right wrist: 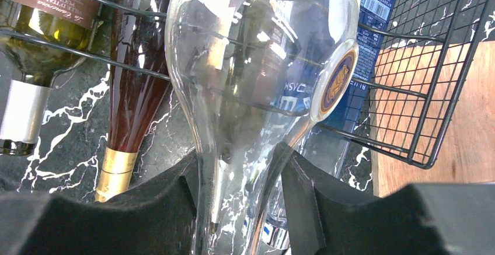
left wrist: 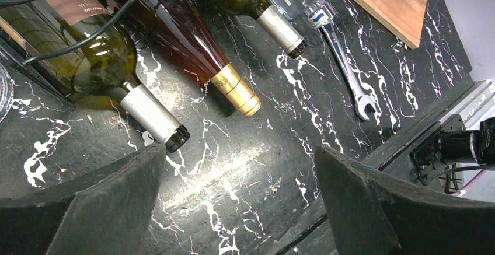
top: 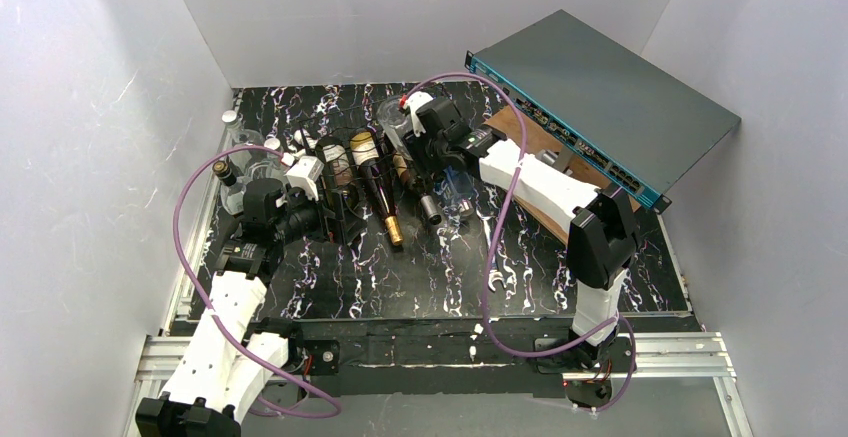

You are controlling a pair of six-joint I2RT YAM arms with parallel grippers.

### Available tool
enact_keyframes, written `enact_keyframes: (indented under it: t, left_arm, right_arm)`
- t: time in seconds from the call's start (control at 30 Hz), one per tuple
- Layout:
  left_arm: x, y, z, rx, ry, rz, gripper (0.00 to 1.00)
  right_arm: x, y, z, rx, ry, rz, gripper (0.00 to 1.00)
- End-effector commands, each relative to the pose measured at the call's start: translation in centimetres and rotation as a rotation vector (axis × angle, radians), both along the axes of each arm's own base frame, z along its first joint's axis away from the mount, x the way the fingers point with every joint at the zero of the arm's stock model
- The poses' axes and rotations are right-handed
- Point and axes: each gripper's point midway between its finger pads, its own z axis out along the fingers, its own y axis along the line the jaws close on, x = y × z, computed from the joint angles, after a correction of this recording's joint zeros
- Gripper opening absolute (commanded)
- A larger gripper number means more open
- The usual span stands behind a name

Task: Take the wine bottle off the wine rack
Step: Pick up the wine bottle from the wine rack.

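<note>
Wine bottle (right wrist: 257, 62), clear: R claw (right wrist: 239, 176) clamped on neck; L claw (left wrist: 238, 156) wide apart, empty.

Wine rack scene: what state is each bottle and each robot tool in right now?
left tool: open, empty.
right tool: shut on the clear bottle, at its neck.
clear bottle: gripped; whether it is off the wine rack, cannot tell.
green bottle: lying in the rack.
amber bottle: lying in the rack.
</note>
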Motion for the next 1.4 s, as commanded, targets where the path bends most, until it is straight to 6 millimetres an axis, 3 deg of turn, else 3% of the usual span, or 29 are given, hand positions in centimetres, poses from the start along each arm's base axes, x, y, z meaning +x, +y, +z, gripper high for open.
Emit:
enact_keyframes:
  t: [0.0,0.4,0.7,1.03,1.37]
  left_arm:
    - [-0.1,0.0,-0.4,0.008,-0.001,-0.014,0.98]
    - [-0.2,-0.1,-0.4,0.008,-0.001,-0.017,0.98]
    - [-0.3,-0.3,-0.3,-0.001,-0.006,-0.033,0.98]
    - [-1.1,-1.8,0.7,-0.046,-0.039,-0.112,0.98]
    - [-2.5,-2.8,2.3,-0.088,-0.11,-0.168,0.98]
  right_arm:
    - [2.5,2.4,14.6,0.285,-0.316,0.017,0.01]
    - [2.9,1.9,18.0,0.324,-0.358,0.018,0.01]
    - [1.8,1.4,18.6,0.355,-0.339,0.043,0.01]
    - [-0.9,0.8,18.2,0.39,-0.303,0.112,0.01]
    - [-5.2,0.0,17.3,0.428,-0.252,0.237,0.01]
